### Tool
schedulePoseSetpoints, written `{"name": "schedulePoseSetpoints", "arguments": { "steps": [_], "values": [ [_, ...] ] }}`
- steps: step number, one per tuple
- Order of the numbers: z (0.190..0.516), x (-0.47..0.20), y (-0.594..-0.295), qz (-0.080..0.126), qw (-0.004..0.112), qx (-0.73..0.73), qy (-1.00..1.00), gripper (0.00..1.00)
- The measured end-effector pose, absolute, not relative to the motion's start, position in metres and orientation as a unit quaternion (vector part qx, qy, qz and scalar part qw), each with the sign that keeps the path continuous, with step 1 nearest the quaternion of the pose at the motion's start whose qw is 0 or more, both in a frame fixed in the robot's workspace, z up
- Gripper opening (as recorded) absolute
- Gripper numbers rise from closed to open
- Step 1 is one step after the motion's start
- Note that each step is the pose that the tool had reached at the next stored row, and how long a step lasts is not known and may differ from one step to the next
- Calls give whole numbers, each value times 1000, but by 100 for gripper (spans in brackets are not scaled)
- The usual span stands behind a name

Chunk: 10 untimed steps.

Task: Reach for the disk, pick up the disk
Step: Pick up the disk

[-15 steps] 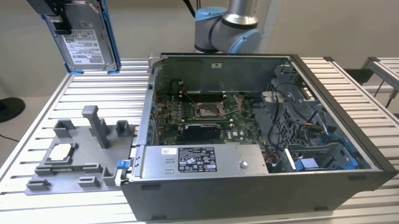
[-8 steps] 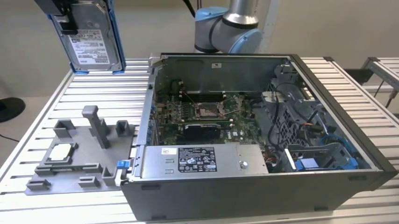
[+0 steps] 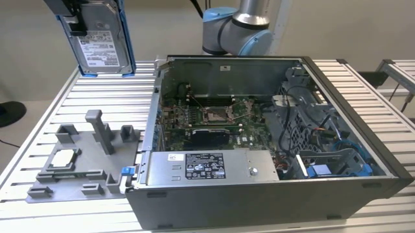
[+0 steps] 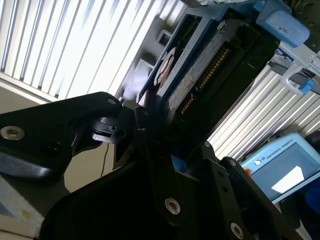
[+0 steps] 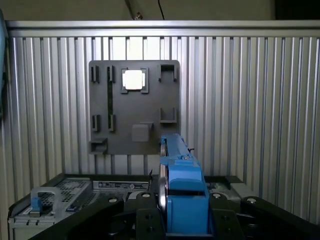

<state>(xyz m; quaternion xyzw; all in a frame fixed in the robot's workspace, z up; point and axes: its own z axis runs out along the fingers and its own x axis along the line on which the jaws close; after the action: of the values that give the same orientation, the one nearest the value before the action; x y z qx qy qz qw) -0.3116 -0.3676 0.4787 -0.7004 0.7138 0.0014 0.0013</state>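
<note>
Showed the disk (image 3: 104, 46) hanging upright at the exterior view's upper left, label face toward the camera, blue rails down both long edges. Was clamped at its upper end by the gripper (image 3: 77, 22), with the jaws drawn narrow and pressed on the drive's opposite sides. Hung well above the slatted table (image 3: 97, 92), touching nothing else, so judged already picked up. In the first wrist view, saw the disk (image 5: 182, 195) edge-on between the black fingers (image 5: 145, 217), reaching straight out from the gripper (image 5: 182, 222) toward the table far beneath. Looked past it to a grey fixture (image 5: 135, 115) carrying a small chip (image 5: 133, 80), well apart from the drive. In the second wrist view, caught the disk (image 4: 200, 65) running away from the gripper (image 4: 160, 130), with a connector row exposed on one side. Stood to the exterior view's left of the open case (image 3: 272, 145) and beyond the fixture (image 3: 77, 165). Judged stiff, dense and fairly heavy for its size, with smooth metal likely to slip under a light pinch. Judged fragile to knocks and drops. Best taken squarely across the flat faces or the rails near one end, keeping clear of the connector and the circuit side.
</note>
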Motion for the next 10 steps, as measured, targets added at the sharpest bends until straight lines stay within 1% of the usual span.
{"name": "schedulePoseSetpoints", "arguments": {
  "steps": [10],
  "values": [
    [479, -289, -368, 1, 1, -700, 714, 0]
  ]
}}
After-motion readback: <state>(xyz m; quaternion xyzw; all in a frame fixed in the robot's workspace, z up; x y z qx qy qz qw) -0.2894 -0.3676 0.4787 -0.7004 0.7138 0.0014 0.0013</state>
